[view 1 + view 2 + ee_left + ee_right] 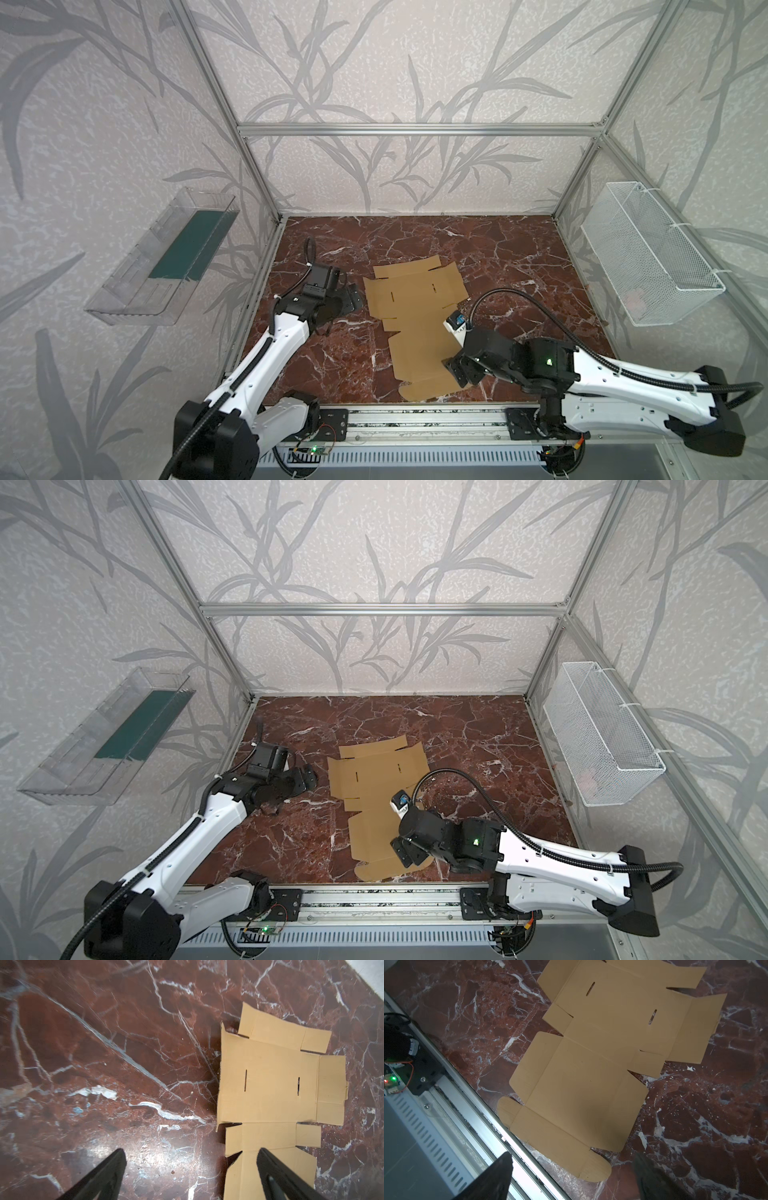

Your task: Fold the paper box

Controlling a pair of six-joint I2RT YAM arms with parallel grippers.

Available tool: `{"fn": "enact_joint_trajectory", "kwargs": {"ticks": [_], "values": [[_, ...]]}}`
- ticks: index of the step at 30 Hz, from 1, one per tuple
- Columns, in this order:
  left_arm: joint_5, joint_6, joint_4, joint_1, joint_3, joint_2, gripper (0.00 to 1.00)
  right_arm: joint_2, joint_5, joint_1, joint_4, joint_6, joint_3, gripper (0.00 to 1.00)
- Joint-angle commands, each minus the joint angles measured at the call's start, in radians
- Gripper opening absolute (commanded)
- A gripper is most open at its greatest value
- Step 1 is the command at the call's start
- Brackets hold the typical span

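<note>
Inside leaf-papered walls [374, 62], paper box [415, 316] lies on marble tabletop [519, 257]

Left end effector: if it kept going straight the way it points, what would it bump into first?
Probably the flat paper box: the left end effector points at its nearest edge. It tilts steeply down, so it might touch the marble table just before; depth is hard to judge.

Both top views look down from high at the front toward the back wall [415, 174], taking in the whole table [519, 257]. Each wrist view looks down close over the table, past the left pincer [191, 1151] or right pincer [572, 1155]. All four share the box [415, 299].
</note>
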Motion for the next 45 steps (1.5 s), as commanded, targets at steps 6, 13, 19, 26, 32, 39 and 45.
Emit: {"fn": "enact_joint_trajectory", "kwargs": {"ticks": [6,13,19,26,32,39,45], "values": [[0.079,-0.056,0.112,0.002,0.024,0.162,0.96,-0.011,-0.231,-0.162,0.122,0.012,-0.081,0.91],[0.099,-0.074,0.175,-0.003,0.054,0.287,0.84,-0.03,-0.25,-0.216,0.167,0.032,-0.129,0.9],[0.121,-0.096,0.249,-0.019,0.059,0.339,0.74,-0.052,-0.261,-0.235,0.18,0.036,-0.154,0.91],[0.131,-0.104,0.296,-0.04,0.064,0.403,0.61,-0.065,-0.259,-0.243,0.18,0.04,-0.162,0.9],[0.13,-0.109,0.312,-0.048,0.069,0.429,0.49,-0.081,-0.256,-0.25,0.181,0.044,-0.168,0.9],[0.134,-0.117,0.334,-0.051,0.061,0.436,0.36,-0.084,-0.253,-0.25,0.188,0.054,-0.18,0.9],[0.135,-0.121,0.34,-0.057,0.06,0.44,0.28,-0.087,-0.248,-0.252,0.194,0.06,-0.186,0.91]]}}
